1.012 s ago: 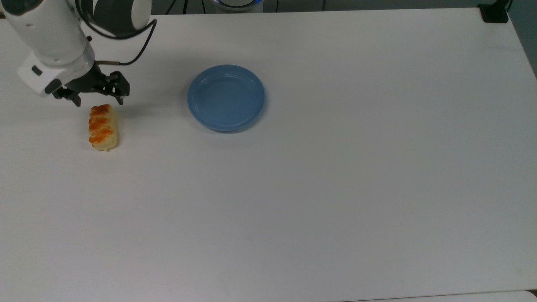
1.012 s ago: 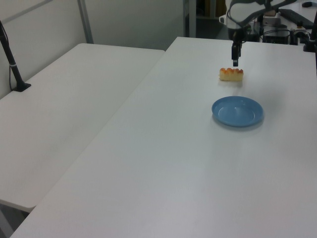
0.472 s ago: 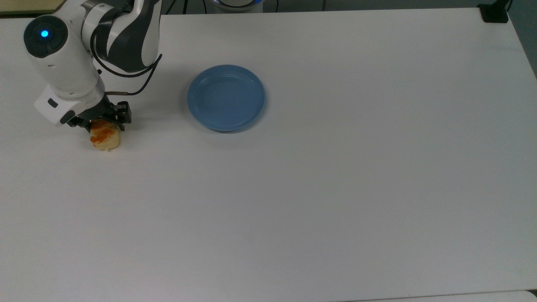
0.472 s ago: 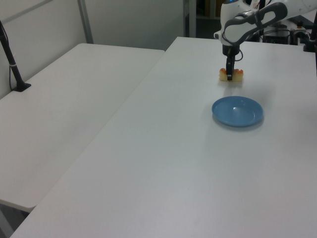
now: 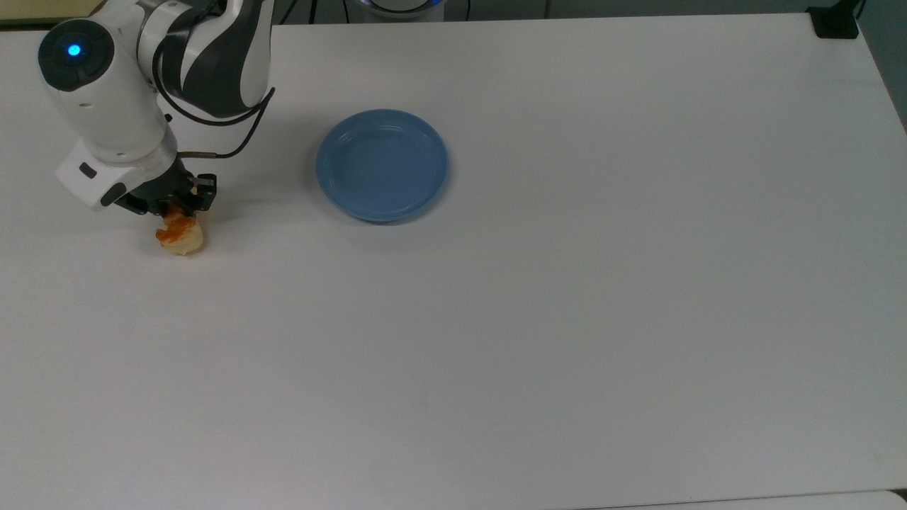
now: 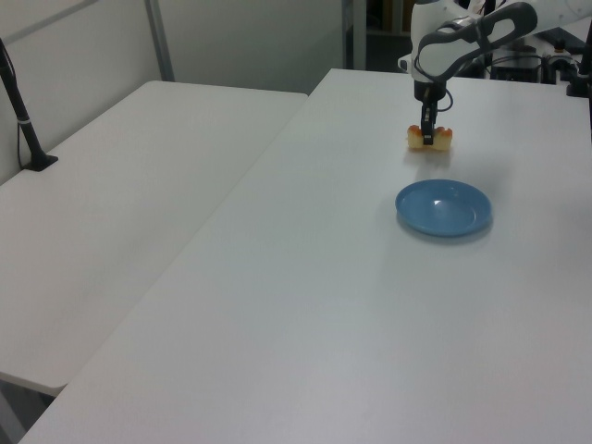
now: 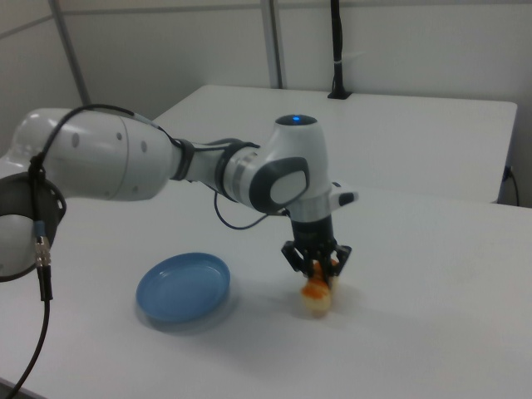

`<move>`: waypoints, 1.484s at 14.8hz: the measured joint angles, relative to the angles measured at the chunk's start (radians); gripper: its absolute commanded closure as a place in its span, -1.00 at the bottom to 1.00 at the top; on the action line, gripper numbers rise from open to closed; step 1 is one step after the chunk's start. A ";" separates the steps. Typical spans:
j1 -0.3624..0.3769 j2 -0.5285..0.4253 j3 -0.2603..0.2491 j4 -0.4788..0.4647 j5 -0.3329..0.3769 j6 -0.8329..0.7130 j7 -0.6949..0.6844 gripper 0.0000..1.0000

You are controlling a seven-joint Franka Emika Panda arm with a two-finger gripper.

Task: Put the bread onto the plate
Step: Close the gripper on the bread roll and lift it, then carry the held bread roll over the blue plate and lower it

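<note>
The bread (image 5: 182, 236), a pale-yellow roll with orange-brown stripes, lies near the top view's left edge of the white table. My gripper (image 5: 173, 207) is down over the roll's middle and shut on it, and the arm hides most of the roll's top. In the left view the gripper (image 6: 427, 139) crosses the middle of the bread (image 6: 442, 141). In the right view the fingers (image 7: 316, 268) straddle the bread (image 7: 317, 296), which looks pinched. The light-blue plate (image 5: 382, 166) stands bare to the top view's right of the bread, also seen as the plate (image 6: 444, 205) and plate (image 7: 183, 287).
A black clamp base (image 5: 836, 21) sits at the table's far right corner in the top view. A second white table (image 6: 120, 185) adjoins on the left view's left, with a black pole (image 6: 23, 111) on it. Wide bare tabletop (image 5: 567, 319) lies around the plate.
My gripper came down from above the roll's far end onto the bread, and its fingers closed in on it. The plate has not moved.
</note>
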 measured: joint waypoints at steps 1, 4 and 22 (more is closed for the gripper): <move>0.011 -0.017 0.007 -0.008 0.000 -0.014 0.015 0.41; 0.076 -0.097 0.044 -0.052 0.001 -0.079 0.092 0.41; 0.335 -0.345 0.123 -0.472 -0.084 0.040 0.403 -0.23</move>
